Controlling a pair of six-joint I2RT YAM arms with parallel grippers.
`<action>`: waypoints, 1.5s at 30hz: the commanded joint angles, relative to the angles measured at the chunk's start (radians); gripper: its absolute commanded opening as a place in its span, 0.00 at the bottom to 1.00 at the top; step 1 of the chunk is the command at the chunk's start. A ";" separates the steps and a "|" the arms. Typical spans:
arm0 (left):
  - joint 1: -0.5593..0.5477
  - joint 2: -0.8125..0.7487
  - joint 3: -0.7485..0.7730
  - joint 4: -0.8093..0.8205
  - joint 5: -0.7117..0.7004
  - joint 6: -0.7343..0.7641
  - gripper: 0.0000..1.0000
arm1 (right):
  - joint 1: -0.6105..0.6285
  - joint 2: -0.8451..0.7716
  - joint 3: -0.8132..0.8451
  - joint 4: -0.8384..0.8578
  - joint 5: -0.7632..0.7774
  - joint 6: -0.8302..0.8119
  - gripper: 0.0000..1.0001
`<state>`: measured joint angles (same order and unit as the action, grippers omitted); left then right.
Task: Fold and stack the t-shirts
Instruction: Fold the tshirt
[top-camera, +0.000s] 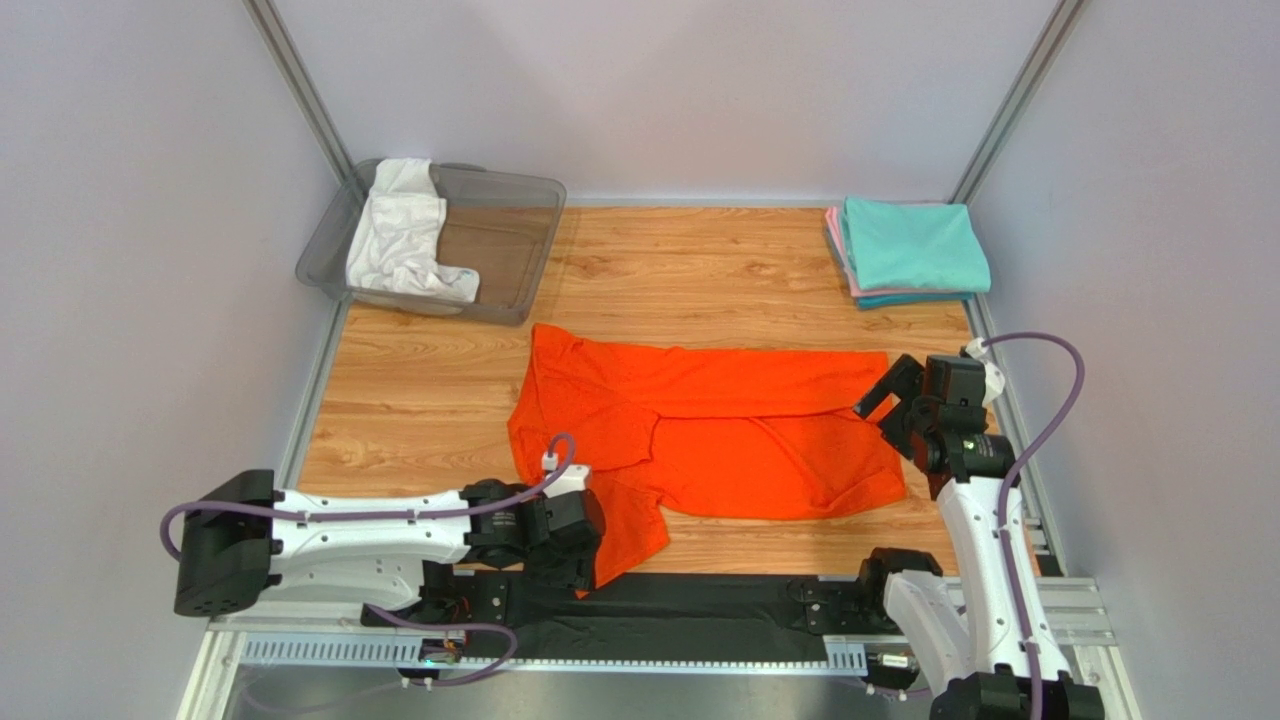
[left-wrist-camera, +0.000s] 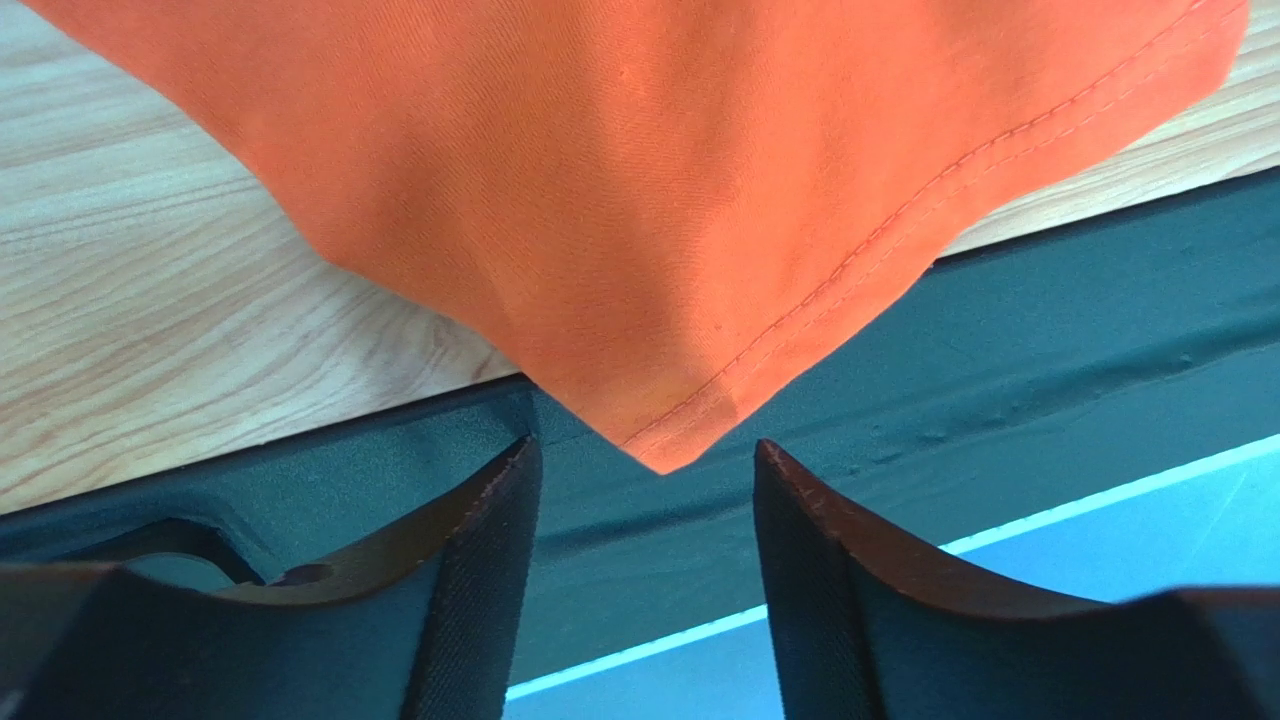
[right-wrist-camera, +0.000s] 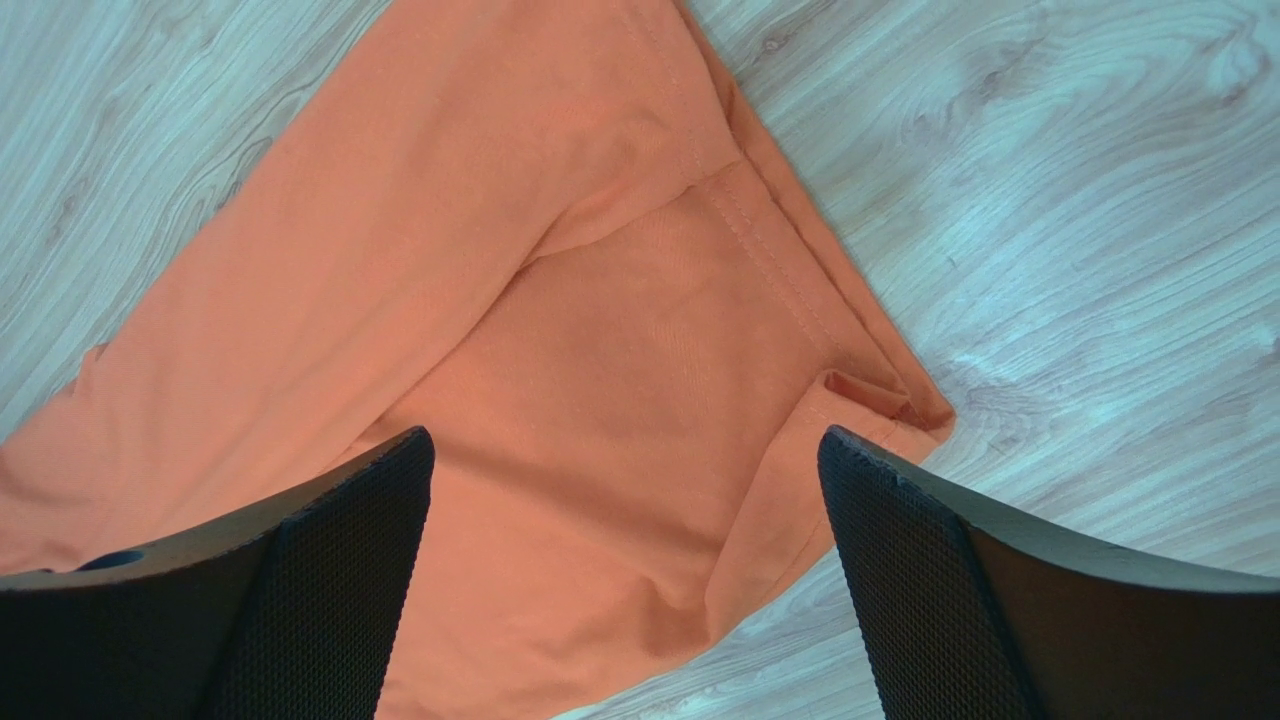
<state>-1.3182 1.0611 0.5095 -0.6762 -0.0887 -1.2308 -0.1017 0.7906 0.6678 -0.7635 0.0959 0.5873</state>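
On the table (top-camera: 691, 278), orange t-shirt (top-camera: 751, 435)

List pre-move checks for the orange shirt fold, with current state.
1. Near corner of orange t-shirt inside left gripper: ok, its tip sits in the gap, past the table edge.
2. Left jaws closed on cloth: not ok, apart, no contact seen.
3. Right gripper open above the shirt's right end: ok.
4. Shirt lying flat: not ok, far part doubled over, creased.
5. Folded stack clear of both arms: ok, far right corner.
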 joint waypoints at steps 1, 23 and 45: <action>-0.022 0.022 0.017 0.027 0.015 -0.038 0.61 | -0.006 -0.019 -0.016 0.003 0.059 0.015 1.00; -0.050 0.085 -0.055 0.050 -0.022 -0.128 0.00 | -0.013 -0.306 -0.113 -0.282 0.007 0.367 1.00; -0.049 -0.262 -0.086 0.052 -0.224 -0.029 0.00 | -0.013 -0.140 -0.290 -0.129 0.013 0.385 0.64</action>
<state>-1.3655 0.8291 0.4286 -0.6212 -0.2676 -1.2770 -0.1127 0.6426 0.3992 -0.9760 0.0570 0.9382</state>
